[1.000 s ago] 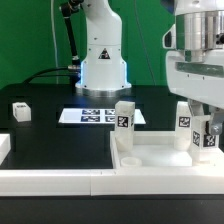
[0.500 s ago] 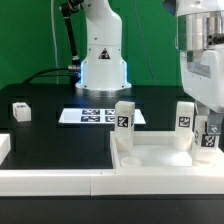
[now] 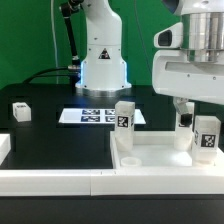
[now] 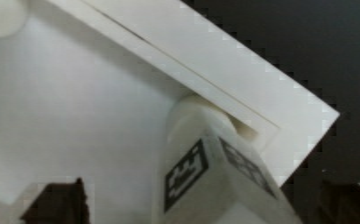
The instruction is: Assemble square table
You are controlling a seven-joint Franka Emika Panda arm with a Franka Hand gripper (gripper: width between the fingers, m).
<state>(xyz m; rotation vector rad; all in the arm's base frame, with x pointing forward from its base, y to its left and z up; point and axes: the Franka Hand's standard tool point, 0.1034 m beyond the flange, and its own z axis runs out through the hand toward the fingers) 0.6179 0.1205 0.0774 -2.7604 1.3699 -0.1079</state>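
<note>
The square table top (image 3: 150,158) lies at the exterior view's lower right, its raised rim up. Three legs stand on it: one (image 3: 124,117) at its left corner, one (image 3: 185,122) further back on the right, one (image 3: 206,134) at the right edge. A fourth leg (image 3: 20,111) lies apart on the black table at the left. My gripper (image 3: 195,108) hangs open just above the two right-hand legs. In the wrist view a tagged leg (image 4: 212,165) stands at the top's corner (image 4: 248,90), between my spread fingers (image 4: 56,203), untouched by either.
The marker board (image 3: 100,116) lies in front of the robot base (image 3: 102,60). A long white border rail (image 3: 50,182) runs along the front edge, and another white piece (image 3: 4,148) sits at the left edge.
My gripper has let go of the right-hand leg and the hand has turned broadside to the camera. The leg stays standing on the top, now uncovered.
</note>
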